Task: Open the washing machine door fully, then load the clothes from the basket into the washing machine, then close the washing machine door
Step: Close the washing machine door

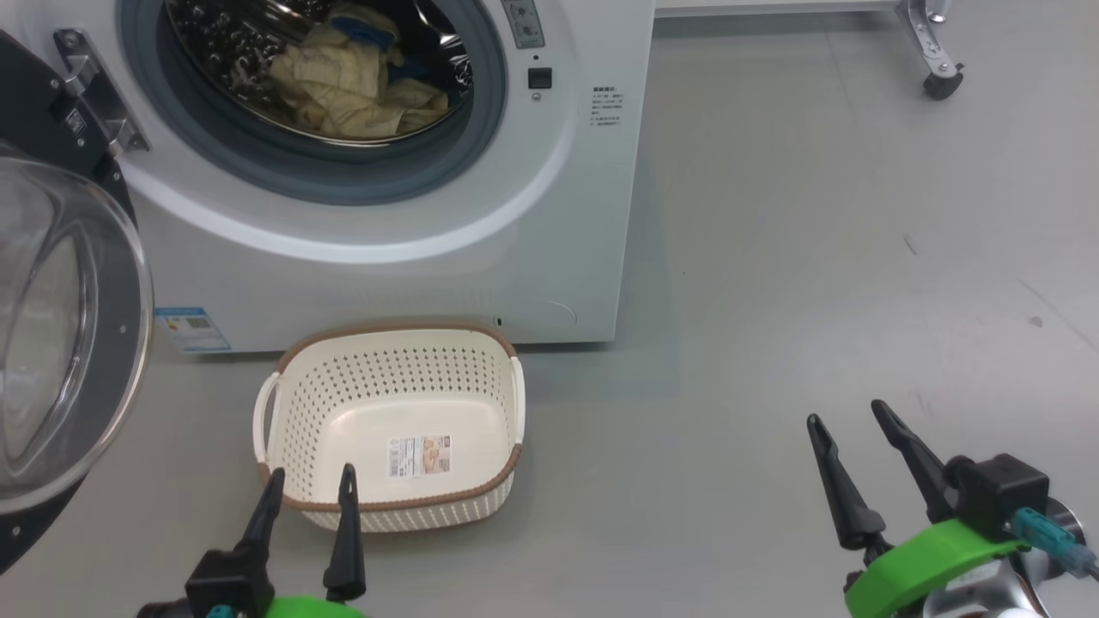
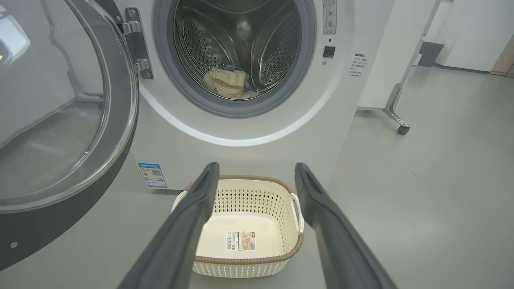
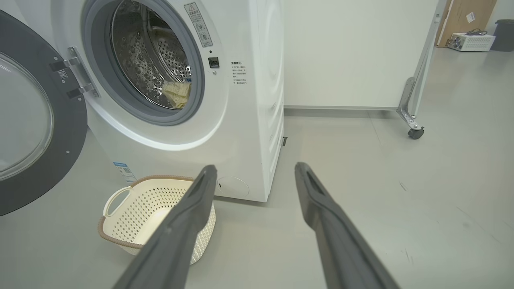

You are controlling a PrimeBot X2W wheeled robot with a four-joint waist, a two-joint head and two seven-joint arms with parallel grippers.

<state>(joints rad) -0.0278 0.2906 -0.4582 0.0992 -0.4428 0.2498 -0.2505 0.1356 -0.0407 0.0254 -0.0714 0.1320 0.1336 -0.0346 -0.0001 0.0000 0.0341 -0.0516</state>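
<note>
Head view: the washing machine (image 1: 515,240) is seen from above, front toward the camera; the washing machine door (image 1: 124,360) is swung wide on its hinge at the left, its glass bowl turned into the room; the clothes (image 1: 343,86) are heaped low in the drum (image 1: 223,43), behind the grey gasket (image 1: 343,176). The basket (image 1: 395,330) is set on the floor (image 1: 773,257) just before the machine, mouth up, its long axis running left to right along the machine's front, a white handle at each short end, the sticker (image 1: 419,455) showing on its bottom. The left gripper (image 1: 312,470) is poised at the basket's near rim, fingers pointed toward it, jaws spread and nothing held; whether it touches the rim cannot be told. The right gripper (image 1: 846,411) is held well apart to the basket's right, jaws likewise spread, empty.

Left wrist view: the basket is framed between the two parted fingers (image 2: 188,224), just beyond their tips; the clothes are seen straight ahead in the drum.

Right wrist view: the fingers (image 3: 184,224) are parted over bare floor; the basket lies to their left, one end hidden behind a finger.
</note>
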